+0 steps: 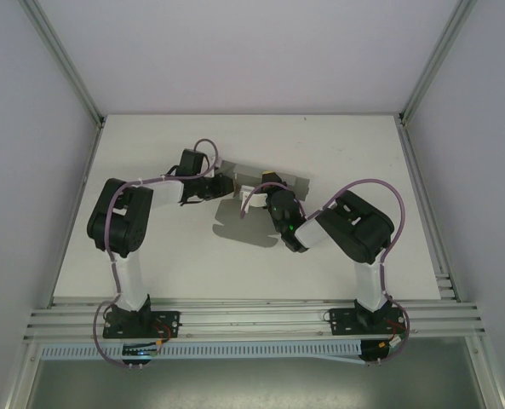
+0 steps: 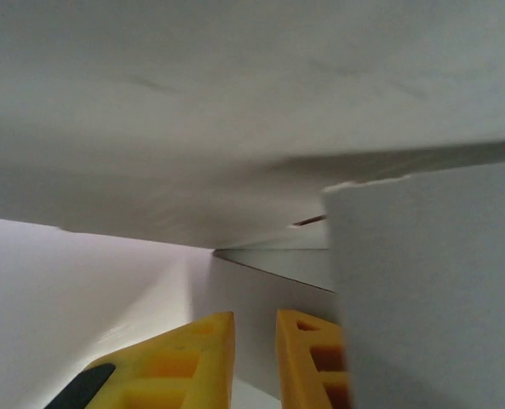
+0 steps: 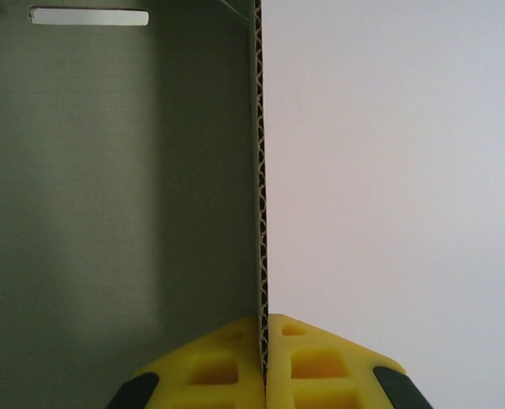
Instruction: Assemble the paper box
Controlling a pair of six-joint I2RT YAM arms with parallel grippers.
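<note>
The paper box [image 1: 245, 172] is a grey card piece held above the middle of the white table [image 1: 184, 264], partly folded, with its lid flap spread out toward the arm bases. My right gripper [image 1: 273, 182] is shut on it. In the right wrist view the yellow fingers [image 3: 226, 358] pinch the box's corrugated edge [image 3: 259, 170], my right gripper [image 3: 264, 320] centred on that edge. A grey panel with a slot [image 3: 88, 16] lies to the left. My left gripper [image 1: 220, 185] is at the box's left end. Its fingers [image 2: 205, 349] stand slightly apart, with card panels [image 2: 235, 128] above and beyond my left gripper [image 2: 255, 317].
Grey enclosure walls and metal corner posts [image 1: 65, 64] bound the table on three sides. An aluminium rail [image 1: 252, 319] runs along the near edge, carrying both arm bases. Purple cables loop off each arm.
</note>
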